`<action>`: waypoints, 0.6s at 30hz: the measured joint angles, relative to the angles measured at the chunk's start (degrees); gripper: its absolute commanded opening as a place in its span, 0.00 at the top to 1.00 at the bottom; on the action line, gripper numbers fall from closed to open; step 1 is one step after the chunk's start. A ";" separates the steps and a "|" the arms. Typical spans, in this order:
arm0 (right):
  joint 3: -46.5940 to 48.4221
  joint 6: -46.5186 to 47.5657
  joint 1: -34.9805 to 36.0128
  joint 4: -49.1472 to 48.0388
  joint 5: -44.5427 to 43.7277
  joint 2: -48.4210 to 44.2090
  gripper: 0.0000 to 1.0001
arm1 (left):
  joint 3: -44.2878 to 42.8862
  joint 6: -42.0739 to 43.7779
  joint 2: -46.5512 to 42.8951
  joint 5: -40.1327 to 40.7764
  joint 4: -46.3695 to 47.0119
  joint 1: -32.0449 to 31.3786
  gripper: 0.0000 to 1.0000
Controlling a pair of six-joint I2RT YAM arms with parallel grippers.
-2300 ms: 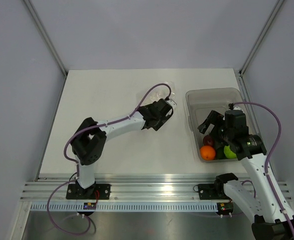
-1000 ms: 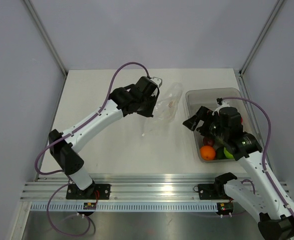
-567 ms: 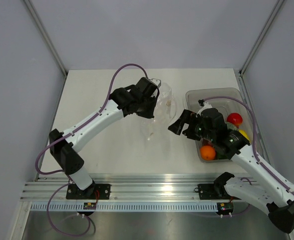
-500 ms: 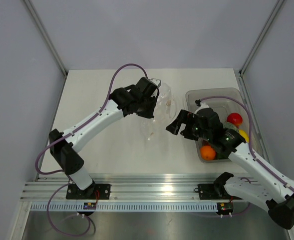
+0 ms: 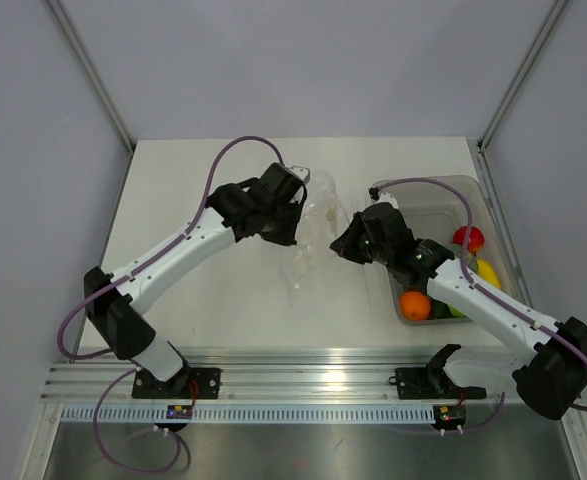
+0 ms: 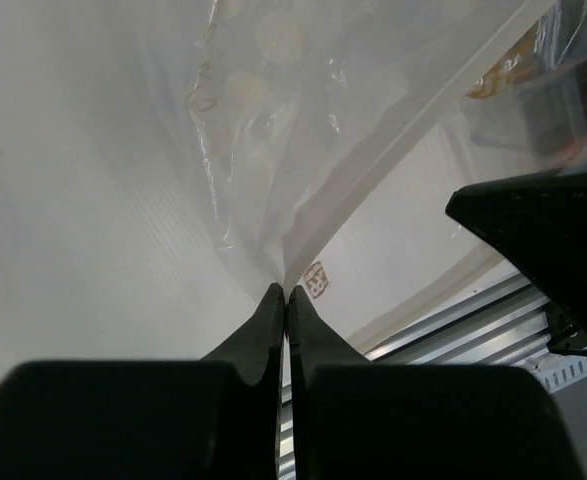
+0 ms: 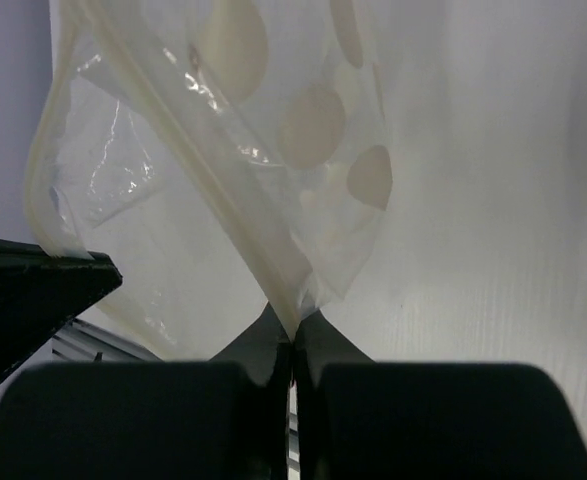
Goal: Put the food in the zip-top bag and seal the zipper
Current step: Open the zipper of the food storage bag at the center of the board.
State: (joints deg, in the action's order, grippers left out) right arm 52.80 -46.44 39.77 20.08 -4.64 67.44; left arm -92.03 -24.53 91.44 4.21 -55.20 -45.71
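The table (image 5: 203,300) is pale, and against it the transparent zip-top bag (image 5: 318,228) is hard to trace in the top view; whether its lower end touches the surface cannot be told. The grey tub (image 5: 425,192) at the right is partly covered by the right arm, so the food inside shows only in pieces: a red fruit (image 5: 467,237), a yellow one (image 5: 487,270), an orange (image 5: 414,304) and a sliver of green (image 5: 443,312) at the near end. Both wrist views are cut off by their own dark fingers at the bottom.

The left gripper (image 5: 295,215) is fully closed, pinching a thin fold of the bag (image 6: 273,120) between its fingertips (image 6: 273,310); the film fans upward from that pinch. The right gripper (image 5: 341,243) is closed too, clamped on the bag's opposite edge, where the polka-dotted film (image 7: 313,130) narrows to a corner between the jaws. The bag hangs stretched between the two grippers, left of the tub and apart from the food. The zipper (image 7: 173,130) runs as a pale strip slanting up from the right pinch; whether it is pressed shut along its length cannot be told.

Half a second ago the right gripper stood wide open just beside the bag; it has since moved left onto the edge and snapped shut. The left gripper has kept its grip throughout and shifted slightly left. A couple of seconds back the bag lay low on the table and the right gripper was over the tub.
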 measured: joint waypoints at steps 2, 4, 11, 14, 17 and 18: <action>1.97 0.79 0.00 0.87 -0.26 0.50 1.00 | 1.46 0.04 -2.19 0.02 -0.50 0.46 1.00; 4.76 2.05 0.00 2.58 0.09 1.51 1.00 | 2.78 0.09 -4.63 0.00 -0.90 0.85 0.98; 12.76 4.68 0.00 6.27 6.34 5.90 1.00 | 8.50 0.55 -11.93 -2.23 2.56 1.18 0.30; 14.38 4.70 0.02 7.15 9.49 7.63 1.00 | 10.43 0.39 -12.24 -3.52 4.39 1.18 0.32; 15.47 4.68 0.04 8.33 12.00 8.76 1.00 | 12.33 0.09 -12.24 -4.13 5.79 1.18 0.41; 15.74 4.68 0.04 8.52 12.46 9.05 1.00 | 12.85 -0.04 -12.24 -4.24 6.12 1.18 0.44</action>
State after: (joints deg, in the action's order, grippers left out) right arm 68.53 -41.76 39.81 28.60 7.81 76.49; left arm -79.18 -24.58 79.20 -0.03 -49.08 -44.53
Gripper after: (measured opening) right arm 0.012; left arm 0.616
